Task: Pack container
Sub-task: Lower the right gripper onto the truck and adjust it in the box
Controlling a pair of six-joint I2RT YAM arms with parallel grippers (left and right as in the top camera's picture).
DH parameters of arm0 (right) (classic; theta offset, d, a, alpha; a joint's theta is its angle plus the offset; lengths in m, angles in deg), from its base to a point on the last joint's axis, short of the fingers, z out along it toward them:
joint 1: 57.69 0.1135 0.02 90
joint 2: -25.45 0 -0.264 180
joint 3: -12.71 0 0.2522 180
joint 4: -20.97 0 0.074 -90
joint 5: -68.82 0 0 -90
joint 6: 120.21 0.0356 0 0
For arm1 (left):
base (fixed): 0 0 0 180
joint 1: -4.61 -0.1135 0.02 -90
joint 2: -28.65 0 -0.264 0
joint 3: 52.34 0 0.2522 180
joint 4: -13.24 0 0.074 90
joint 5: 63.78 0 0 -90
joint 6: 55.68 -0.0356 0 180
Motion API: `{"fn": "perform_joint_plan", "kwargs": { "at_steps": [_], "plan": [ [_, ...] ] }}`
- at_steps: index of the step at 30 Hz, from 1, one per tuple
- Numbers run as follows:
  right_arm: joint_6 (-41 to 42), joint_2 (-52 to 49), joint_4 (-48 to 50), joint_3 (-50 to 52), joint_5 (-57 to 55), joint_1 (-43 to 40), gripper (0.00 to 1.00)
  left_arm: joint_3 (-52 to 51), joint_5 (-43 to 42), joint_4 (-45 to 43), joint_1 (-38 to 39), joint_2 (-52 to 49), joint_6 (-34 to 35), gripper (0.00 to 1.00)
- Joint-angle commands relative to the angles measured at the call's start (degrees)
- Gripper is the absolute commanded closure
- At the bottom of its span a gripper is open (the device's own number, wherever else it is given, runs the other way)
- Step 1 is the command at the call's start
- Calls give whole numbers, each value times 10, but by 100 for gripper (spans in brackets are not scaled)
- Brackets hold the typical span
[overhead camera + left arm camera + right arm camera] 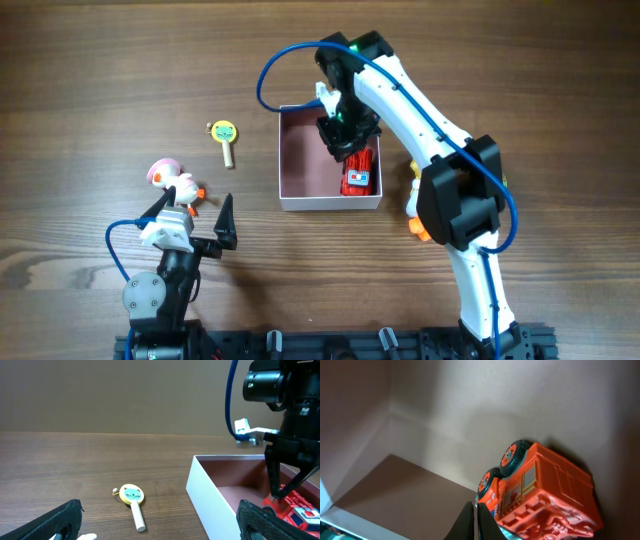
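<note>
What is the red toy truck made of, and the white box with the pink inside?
The red toy truck looks like hard plastic: smooth, slightly shiny, with moulded ridges and panels. The white box with the pink inside seems to be thin cardboard: matte, with crisp straight walls, though I can't be sure.

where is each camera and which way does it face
Overhead: fixed above the table, facing straight down on the container, left arm and right arm.
Left wrist: low by the table, facing across to the container's white wall and a yellow cat-face stick toy; its open left fingers frame the bottom corners.
Right wrist: above the container, facing down at the red toy truck; its shut right fingers show at the bottom edge.
All three show the container and truck.
</note>
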Motion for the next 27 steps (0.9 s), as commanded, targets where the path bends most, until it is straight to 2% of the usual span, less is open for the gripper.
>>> {"fn": "perform_joint_plan", "kwargs": {
  "at_steps": [1, 6, 27],
  "plan": [
    [20, -27, -7, -11, -45, 5, 96, -2, 2, 3, 3, 4, 3, 0],
    [30, -28, -17, -11, -81, 5, 95, -2, 2, 3, 3, 4, 3, 0],
    [35, -28, -16, -15, -72, 5, 96, -2, 2, 3, 3, 4, 3, 0]
  ]
}}
